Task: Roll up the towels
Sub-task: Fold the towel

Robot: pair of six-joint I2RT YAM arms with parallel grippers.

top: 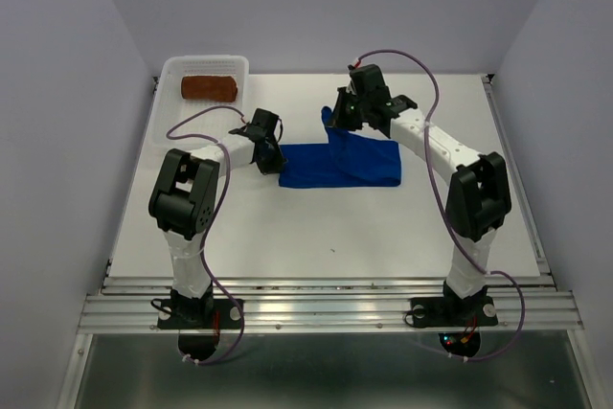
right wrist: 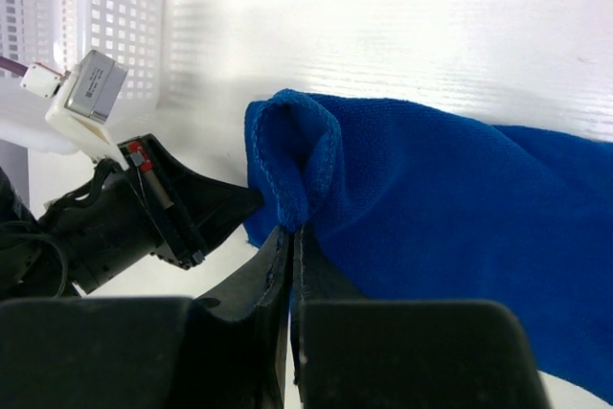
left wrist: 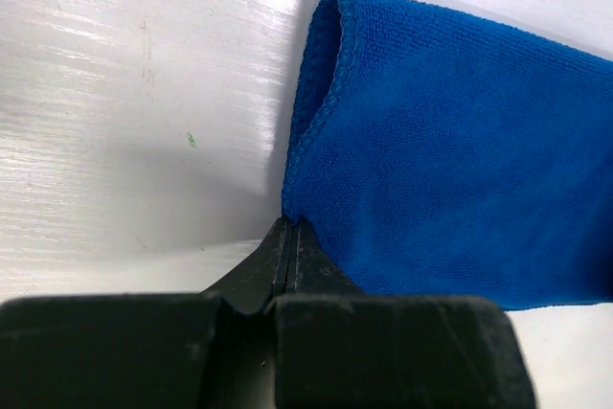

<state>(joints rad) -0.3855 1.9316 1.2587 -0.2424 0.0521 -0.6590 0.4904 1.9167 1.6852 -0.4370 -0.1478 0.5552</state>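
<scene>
The blue towel (top: 345, 168) is lying on the white surface (top: 316, 237) between the arms. The right hand (right wrist: 292, 232) is pinching its curled hem and holding that corner raised. The left hand (left wrist: 292, 225) is pinching another corner with its fingers pressed together, hiding how much cloth is caught. The rust-brown towel (top: 209, 88) is resting in the basket (top: 165, 117), too small to see clearly.
</scene>
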